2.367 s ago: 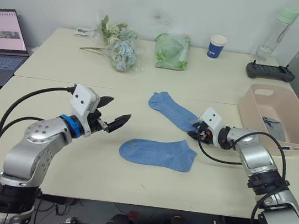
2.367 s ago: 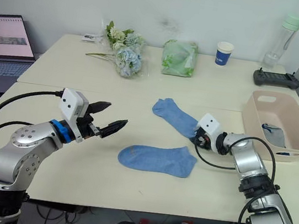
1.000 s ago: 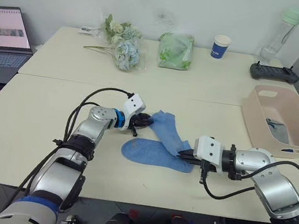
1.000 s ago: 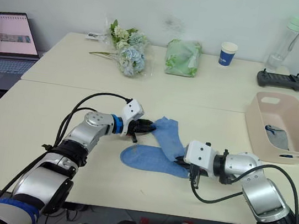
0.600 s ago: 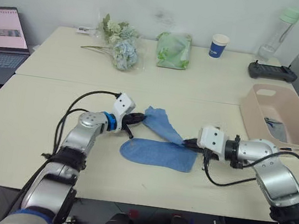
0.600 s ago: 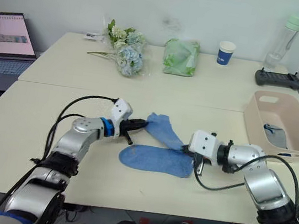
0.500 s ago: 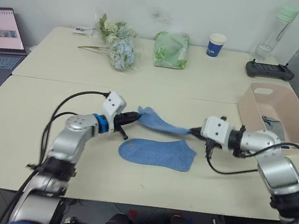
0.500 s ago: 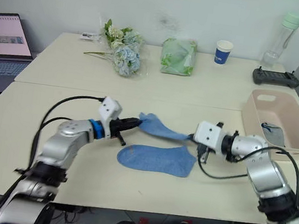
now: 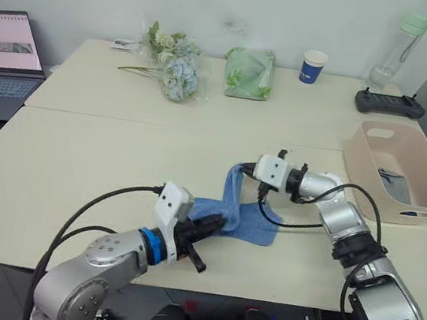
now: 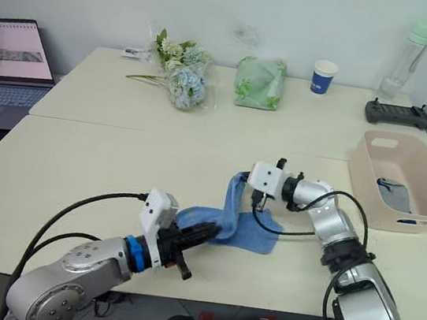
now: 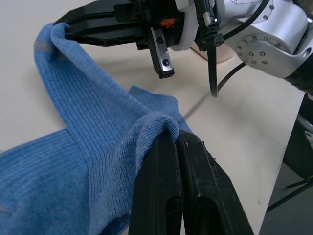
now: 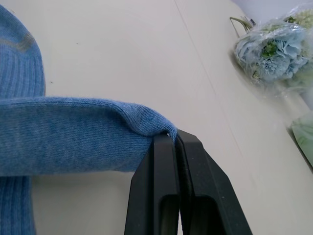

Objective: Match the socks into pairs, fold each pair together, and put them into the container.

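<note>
both pincers pinch opposite ends of one light blue sock (image 9: 232, 198), left and right grippers about level, draping it over its mate (image 9: 256, 223) beneath, probably to stack them; container (image 9: 371, 170) sits well beyond the right gripper.

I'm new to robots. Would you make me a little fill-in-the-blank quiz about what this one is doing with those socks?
1. Both grippers, left and right, are shut on the same ____ sock.
2. The second sock of that colour lies flat on the ____.
3. The pink tub sits on the robot's ____ side.
4. The paper cup at the far edge of the table is ____.

Missing words: light blue; table; right; blue
</note>
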`<state>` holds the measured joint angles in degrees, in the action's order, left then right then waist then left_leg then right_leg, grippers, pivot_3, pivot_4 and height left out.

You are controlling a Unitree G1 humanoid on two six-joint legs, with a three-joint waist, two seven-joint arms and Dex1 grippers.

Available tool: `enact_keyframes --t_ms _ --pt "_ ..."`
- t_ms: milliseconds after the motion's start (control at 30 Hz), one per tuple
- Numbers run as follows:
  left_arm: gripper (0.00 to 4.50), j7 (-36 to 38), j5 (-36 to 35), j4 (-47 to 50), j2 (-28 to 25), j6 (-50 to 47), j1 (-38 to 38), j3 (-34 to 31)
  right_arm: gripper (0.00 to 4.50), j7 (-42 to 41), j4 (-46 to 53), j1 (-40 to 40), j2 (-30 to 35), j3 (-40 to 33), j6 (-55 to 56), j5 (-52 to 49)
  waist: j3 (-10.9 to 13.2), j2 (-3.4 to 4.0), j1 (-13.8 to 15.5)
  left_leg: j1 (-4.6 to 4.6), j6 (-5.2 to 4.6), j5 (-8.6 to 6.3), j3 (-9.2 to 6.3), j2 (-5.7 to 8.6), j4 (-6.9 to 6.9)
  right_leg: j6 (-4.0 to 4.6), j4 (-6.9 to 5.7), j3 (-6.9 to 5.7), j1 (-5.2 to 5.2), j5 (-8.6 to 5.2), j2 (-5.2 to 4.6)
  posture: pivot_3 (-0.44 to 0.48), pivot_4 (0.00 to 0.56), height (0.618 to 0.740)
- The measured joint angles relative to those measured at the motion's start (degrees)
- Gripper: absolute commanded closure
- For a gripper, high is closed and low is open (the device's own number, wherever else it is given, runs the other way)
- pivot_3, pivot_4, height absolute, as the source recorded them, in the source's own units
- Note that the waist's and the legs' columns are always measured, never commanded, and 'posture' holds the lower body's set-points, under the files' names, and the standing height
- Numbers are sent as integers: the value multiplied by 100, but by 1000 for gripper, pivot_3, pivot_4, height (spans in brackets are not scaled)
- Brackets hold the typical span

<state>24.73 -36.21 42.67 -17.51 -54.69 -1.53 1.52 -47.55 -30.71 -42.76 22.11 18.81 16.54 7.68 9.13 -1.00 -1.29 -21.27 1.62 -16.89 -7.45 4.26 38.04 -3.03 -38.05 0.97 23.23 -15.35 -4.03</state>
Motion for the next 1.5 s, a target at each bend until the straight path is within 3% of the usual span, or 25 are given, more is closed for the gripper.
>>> enact_keyframes --t_ms 67,167,400,600,733,867,1033,1233,1300,1333,1500 --pt "4496 -44 -22 -36 -75 -27 99 -13 4272 2 -223 -40 -38 -1 61 3 0 0 -12 5 0 0 3 -3 -4 0 -2 2 0 0 0 0 150 740" --pt "3813 -10 -32 -37 -327 -13 185 -5 3472 -26 -380 -72 -50 -43 92 -32 0 1 -30 10 0 0 6 -7 -11 1 0 5 0 -1 0 0 150 740" --pt "1698 361 -639 10 -966 -114 120 -340 1078 -113 106 230 375 -480 -16 -264 0 1 -25 9 0 0 5 -6 -11 1 3 5 -1 -1 -1 0 150 740" --pt "1698 731 -1686 -292 -1419 -235 496 -1178 1078 -676 1454 1068 841 -703 -590 -908 0 2 -25 11 0 0 6 -11 -11 1 2 4 -2 -1 -2 0 150 740" --pt "1698 1135 -869 -1926 -1894 392 1644 -966 1078 -1499 3336 1870 1420 -642 -1729 -1805 1 9 16 11 0 0 -4 -8 -10 1 5 -7 -11 -1 7 0 150 740" --pt "1698 1531 -135 -3224 -1640 1148 2615 -338 1078 -1927 4226 2324 1701 -412 -2413 -2141 2 7 26 8 -5 -3 2 8 -8 -2 15 -2 -9 -2 -2 0 150 740" --pt "1698 1885 991 -4894 -1132 2244 3394 528 1078 -2204 4443 2461 1810 73 -2224 -1829 4 3 19 8 -4 -3 1 2 -9 -3 10 -3 -4 -2 -6 0 150 740" --pt "1698 2210 1798 -6467 -489 3194 4071 948 1078 -2221 3831 2314 1445 717 -1488 -1082 6 0 6 6 -4 -2 1 4 -6 -4 6 -5 0 -3 -2 0 150 740" --pt "1667 2296 1987 -6844 -351 3398 4223 989 1437 -2221 3692 2258 1331 810 -1351 -960 6 0 -2 5 -4 -2 0 4 -5 -4 6 -6 0 -3 -2 0 150 740" --pt "2080 2358 2087 -7039 -301 3493 4304 1031 1592 -2223 3634 2235 1305 843 -1312 -897 6 0 -2 4 -4 -2 0 6 -5 -4 6 -7 0 -3 -1 0 150 740" --pt "3612 2652 2382 -7568 -204 3769 4417 1064 3412 -2233 3551 2210 1282 878 -1244 -863 6 0 -19 4 -4 -2 -3 4 -5 -4 4 -8 2 -3 0 0 150 740"
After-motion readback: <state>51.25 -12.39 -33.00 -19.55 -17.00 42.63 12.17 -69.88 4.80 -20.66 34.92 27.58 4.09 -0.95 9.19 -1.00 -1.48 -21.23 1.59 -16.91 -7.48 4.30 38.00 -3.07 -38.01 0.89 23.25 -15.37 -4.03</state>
